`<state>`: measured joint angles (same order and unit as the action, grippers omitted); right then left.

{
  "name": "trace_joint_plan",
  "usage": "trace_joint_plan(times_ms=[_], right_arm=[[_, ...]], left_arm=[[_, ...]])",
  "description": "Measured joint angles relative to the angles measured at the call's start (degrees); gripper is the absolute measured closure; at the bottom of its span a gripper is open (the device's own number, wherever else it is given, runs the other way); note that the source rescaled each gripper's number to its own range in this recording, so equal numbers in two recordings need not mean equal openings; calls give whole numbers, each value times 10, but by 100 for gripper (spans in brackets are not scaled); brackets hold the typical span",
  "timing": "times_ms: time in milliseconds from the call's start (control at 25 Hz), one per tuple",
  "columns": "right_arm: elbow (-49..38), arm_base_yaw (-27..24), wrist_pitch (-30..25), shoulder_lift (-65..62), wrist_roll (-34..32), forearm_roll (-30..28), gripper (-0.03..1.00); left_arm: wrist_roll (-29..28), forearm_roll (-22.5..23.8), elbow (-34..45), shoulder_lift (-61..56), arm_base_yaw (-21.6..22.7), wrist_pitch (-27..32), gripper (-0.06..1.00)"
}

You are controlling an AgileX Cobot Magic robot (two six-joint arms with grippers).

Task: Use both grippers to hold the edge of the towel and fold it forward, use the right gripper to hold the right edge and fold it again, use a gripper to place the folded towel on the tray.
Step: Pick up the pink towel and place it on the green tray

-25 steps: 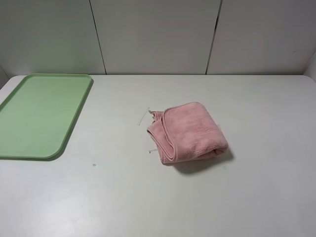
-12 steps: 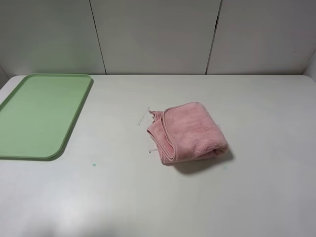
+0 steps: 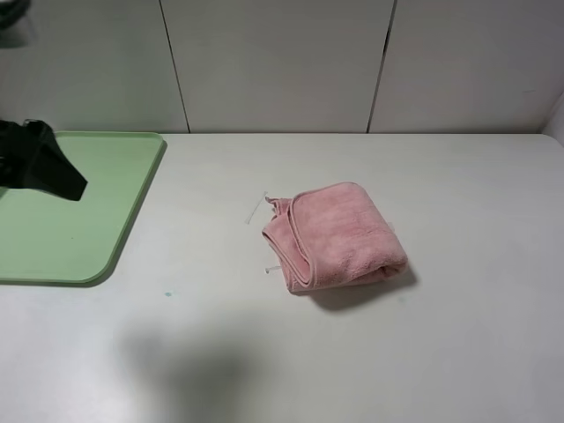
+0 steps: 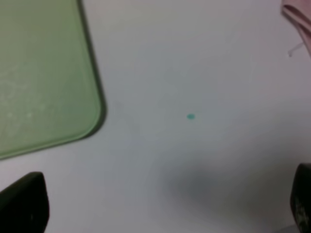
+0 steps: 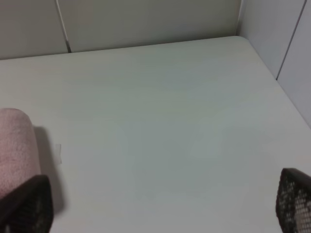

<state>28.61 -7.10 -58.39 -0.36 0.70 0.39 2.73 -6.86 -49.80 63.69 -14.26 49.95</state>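
The pink towel [image 3: 339, 233] lies folded in a thick bundle at the table's middle; a corner shows in the left wrist view [image 4: 299, 14] and its rounded side in the right wrist view [image 5: 14, 145]. The green tray [image 3: 79, 220] sits at the far left, bare; its corner shows in the left wrist view [image 4: 39, 73]. My left gripper [image 4: 163, 201] is open and empty, high up at the left; its black body [image 3: 44, 163] shows over the tray. My right gripper [image 5: 159, 201] is open and empty, right of the towel, out of the exterior view.
A small green dot [image 3: 167, 293] marks the white table [image 3: 476, 335] to the right of the tray's front corner, also seen in the left wrist view [image 4: 190, 116]. Two small white tags [image 3: 256, 210] stick out at the towel's left. Grey wall panels [image 3: 282, 62] stand behind the table.
My left arm has come into the exterior view at the left, above the tray, and its shadow now falls on the front of the table. The towel has not moved.
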Motion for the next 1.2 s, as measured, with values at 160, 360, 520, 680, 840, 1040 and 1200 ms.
trace_joint_plan(times_ms=[160,360,520,680,840,1040,1200], right_arm=[[0,0,0,0,0,0,-3],[0,0,0,0,0,0,-3],[0,0,0,0,0,0,-3],[0,0,0,0,0,0,-3],[0,0,0,0,0,0,-3],[0,0,0,0,0,0,-3],[0,0,0,0,0,0,-3]], left_arm=[[-40,0,-3,56,-60,-52,-5],[-111,0,-4,125,-133,-124,-5],[-175,-1,-4,176,-186,-192,-5],[-236,-2,-14,231,-228,-231,-5],[-263,-2,-57,295,-253,-233,-5],[-270,-2,-121,379,-266,-234,-5],[-271,-2,-166,442,-275,-235,-5]])
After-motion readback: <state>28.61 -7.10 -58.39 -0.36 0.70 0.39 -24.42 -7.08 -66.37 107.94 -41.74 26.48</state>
